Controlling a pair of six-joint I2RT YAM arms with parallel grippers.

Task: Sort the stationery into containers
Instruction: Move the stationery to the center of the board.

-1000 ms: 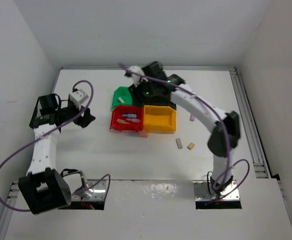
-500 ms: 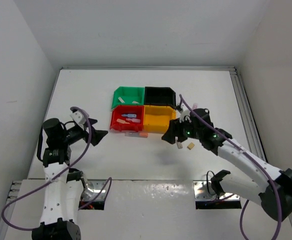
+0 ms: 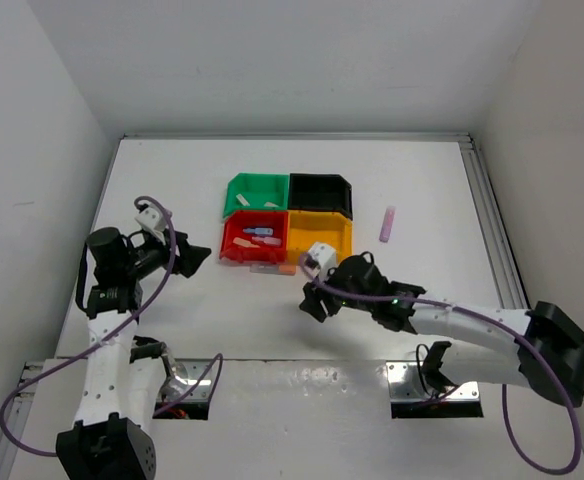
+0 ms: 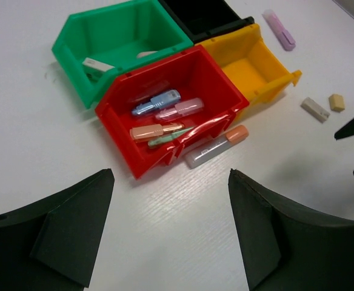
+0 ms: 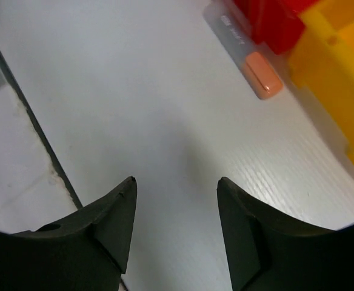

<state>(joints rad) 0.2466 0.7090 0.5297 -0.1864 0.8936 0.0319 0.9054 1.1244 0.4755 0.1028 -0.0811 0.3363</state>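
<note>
Two end effectors, both with fingers apart and empty. Just ahead of the left end effector (image 4: 171,233) sits the red bin (image 4: 220,85) holding four sticks (image 4: 157,102). An orange-capped clear stick (image 4: 216,145) lies against its near wall, also ahead of the right end effector (image 5: 177,224), its print unreadable.

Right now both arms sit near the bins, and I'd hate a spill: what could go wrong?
1. The orange-capped stick lies against the red bin's front wall; a finger going for it may shove the whole block.
2. The tan block and grey block lie close to the right gripper, hidden under that arm in the top view; a low sweep could scatter them.
</note>
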